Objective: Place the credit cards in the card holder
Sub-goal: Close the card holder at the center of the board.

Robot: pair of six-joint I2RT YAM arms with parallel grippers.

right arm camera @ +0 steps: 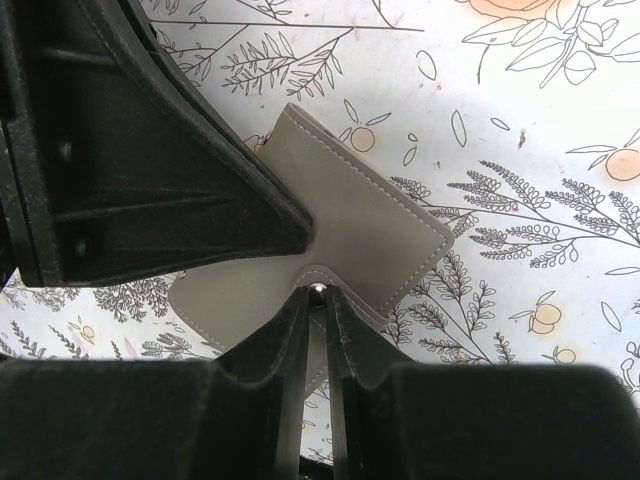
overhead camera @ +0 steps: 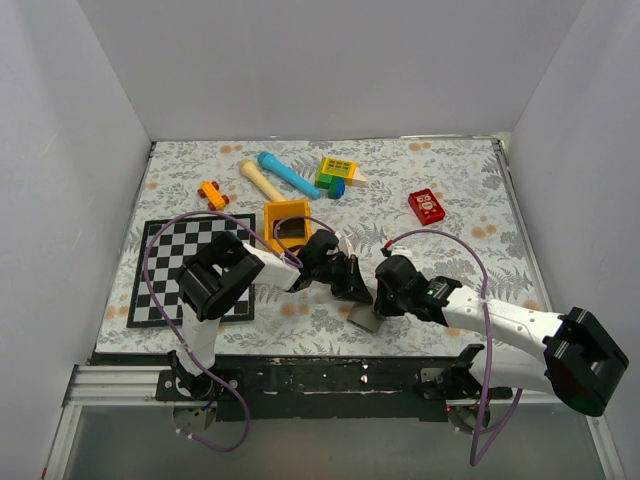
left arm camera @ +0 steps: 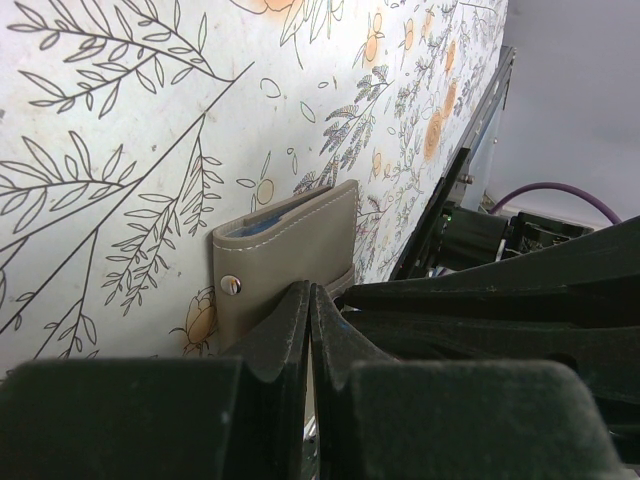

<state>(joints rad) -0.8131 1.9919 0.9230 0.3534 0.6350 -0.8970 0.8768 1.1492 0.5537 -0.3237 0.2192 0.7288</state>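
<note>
since the card holder (overhead camera: 365, 318) lies on the floral table cover (overhead camera: 450, 170) close to the near edge, just ahead of the gap between the two arm bases, both arms reach it from opposite sides and neither is clearly nearer. right gripper (right arm camera: 318, 300): jaws drawn almost together on the snap tab (right arm camera: 318, 278), whose metal stud shows at the fingertips; the holder's body extends ahead of these jaws and off to their right. left gripper (left arm camera: 310, 292): jaws fully closed, nothing visible between them, tips touching the middle of the holder's face; the holder lies directly ahead, and in the right wrist view this gripper's body overlaps the holder's upper left part. long axis of the holder: crosswise to the left fingers, following the stitched edge, and diagonal to the right fingers. the pale blue pocket lining shows along the edge farthest from the left wrist, so the opening is judged to point away from that arm. judgement: the coming move is opening the holder, which depends on the tab being drawn away from the body while the left tips steady it. farther out, just beyond the left wrist, a flat black rectangle, probably one of the credit cards (overhead camera: 291, 229), lies in the orange tray (overhead camera: 270, 212), well apart from the holder and nearer the left arm; its long axis cannot be told.
</note>
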